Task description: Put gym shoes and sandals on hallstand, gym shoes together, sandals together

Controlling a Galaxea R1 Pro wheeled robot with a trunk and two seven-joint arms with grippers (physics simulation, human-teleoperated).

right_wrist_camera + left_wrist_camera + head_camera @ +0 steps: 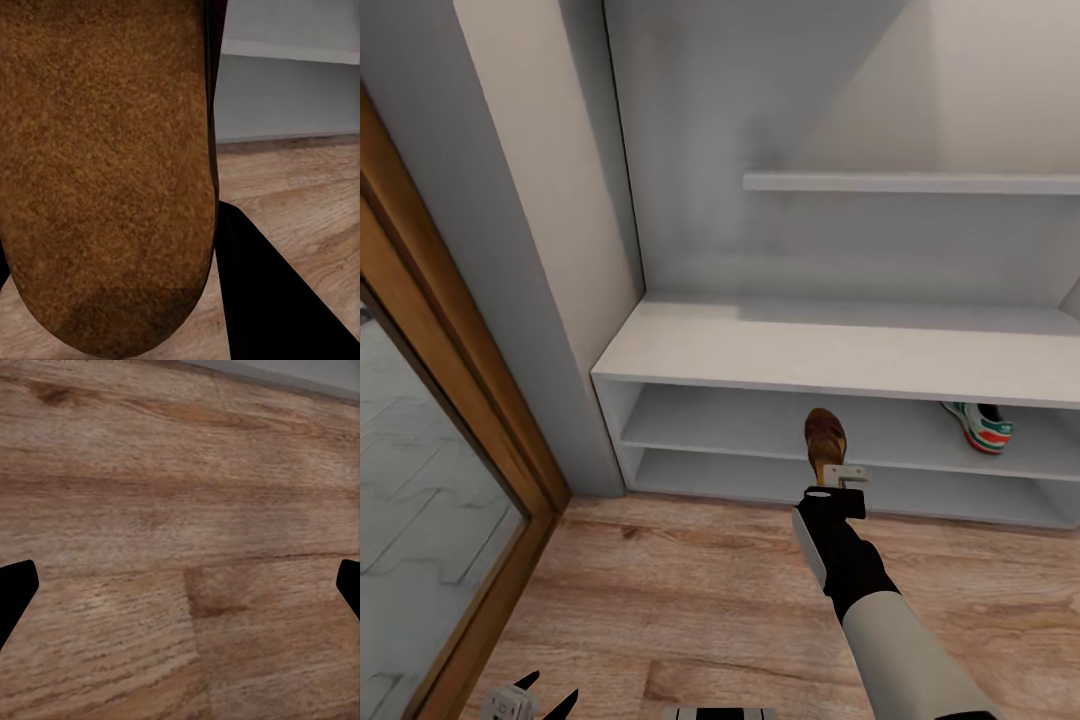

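Note:
My right gripper (838,478) is shut on a dark-brown sandal (825,438), held just in front of the light-grey hallstand (760,350) with its toe reaching toward the upper shelf slot. Whether it rests on the shelf I cannot tell. In the right wrist view the sandal's tan sole (105,172) is close up, with one black finger (277,300) beside it. One gym shoe (982,426), cream-white with green stripes and a red-orange heel, lies in the same slot at the right. My left gripper (545,695) hangs open low over the corridor floor (180,510), its fingertips (15,592) spread wide.
A grey wall shelf (910,182) juts out above the bench top. A wall pillar (550,300) and a wooden door frame (450,330) with a glass panel stand close on the left. Bare floor planks (660,600) lie in front of the rack.

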